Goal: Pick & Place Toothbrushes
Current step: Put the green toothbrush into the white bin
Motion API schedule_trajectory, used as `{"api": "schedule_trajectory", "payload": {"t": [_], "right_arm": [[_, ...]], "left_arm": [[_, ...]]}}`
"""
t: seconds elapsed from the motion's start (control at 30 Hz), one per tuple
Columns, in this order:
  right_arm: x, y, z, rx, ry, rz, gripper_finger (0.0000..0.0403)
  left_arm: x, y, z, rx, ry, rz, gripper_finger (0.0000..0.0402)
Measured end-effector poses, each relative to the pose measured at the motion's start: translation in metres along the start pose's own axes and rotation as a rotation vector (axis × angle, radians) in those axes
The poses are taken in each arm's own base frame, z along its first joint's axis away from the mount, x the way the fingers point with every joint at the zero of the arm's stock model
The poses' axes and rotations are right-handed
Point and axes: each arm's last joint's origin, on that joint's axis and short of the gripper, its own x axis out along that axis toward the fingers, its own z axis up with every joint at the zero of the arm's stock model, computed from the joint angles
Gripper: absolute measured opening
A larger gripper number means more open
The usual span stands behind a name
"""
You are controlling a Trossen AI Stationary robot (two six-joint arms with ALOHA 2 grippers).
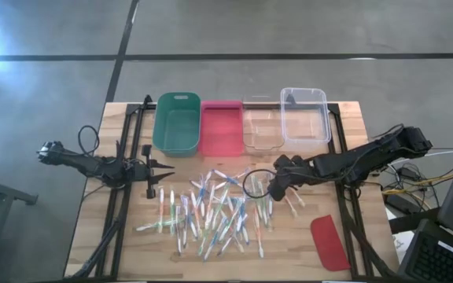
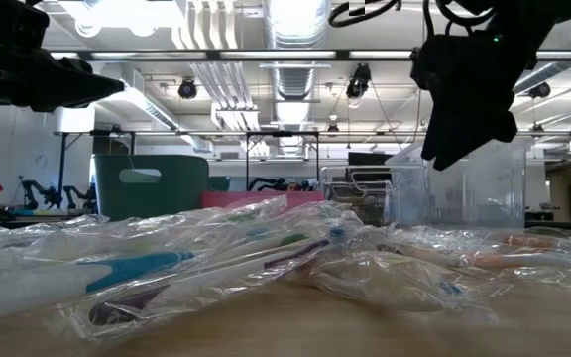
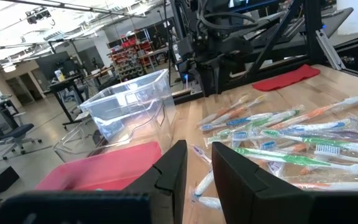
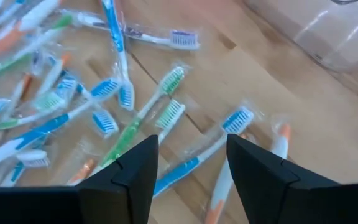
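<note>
toothbrushes (image 1: pixel 211 212) – wrapped, heaped loose across the middle of the surface (image 1: pixel 289 251), in front of the row of bins; handles point every way, no common lie

nearest candidates, right wrist view: blue-headed brush (image 4: pixel 207 146) directly below the right tool (image 4: pixel 188 165), long axis on a diagonal crossing the gap between the fingers rather than running along it. green-headed brush (image 4: pixel 148 115) just beside it, roughly parallel. orange-tipped one (image 4: pixel 278 140) off toward the far finger

right tool (image 1: pixel 278 179) – hangs over the right edge of the heap, fingers standing apart, nothing between them, clear of the wood. judged: brushes lie straight down from it, so the move is mostly a drop; the diagonal lie wants a small wrist turn so the fingers pinch across the handle, not along it

left tool (image 1: pixel 156 182) – at the left edge of the heap, pointed across it toward the right. left wrist view shows the fingers (image 3: pixel 235 177) with a narrow gap, empty; heap lies ahead of it

nearer arm: right, it is already over brushes; left is only at the fringe

bins behind: green bin (image 1: pixel 177 122), red bin (image 1: pixel 221 126), two clear bins (image 1: pixel 285 118), all beyond the heap from both tools. red lid (image 1: pixel 329 240) lies flat near the front right corner, apart from the heap

risk, judged: wrappers overlap, one pinch may drag a neighbour
</note>
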Motion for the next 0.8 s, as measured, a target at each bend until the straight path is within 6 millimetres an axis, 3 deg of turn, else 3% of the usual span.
{"api": "schedule_trajectory", "payload": {"t": [0.47, 0.8], "right_arm": [[-0.001, 0.019, -0.006, -0.020, -0.039, 0.108, 0.0132], [0.031, 0.036, -0.021, -0.018, -0.015, 0.098, 0.0107]], "left_arm": [[0.000, 0.000, 0.000, 0.000, 0.000, 0.000, 0.0081], [0.000, 0.000, 0.000, 0.002, 0.004, -0.002, 0.0081]]}}
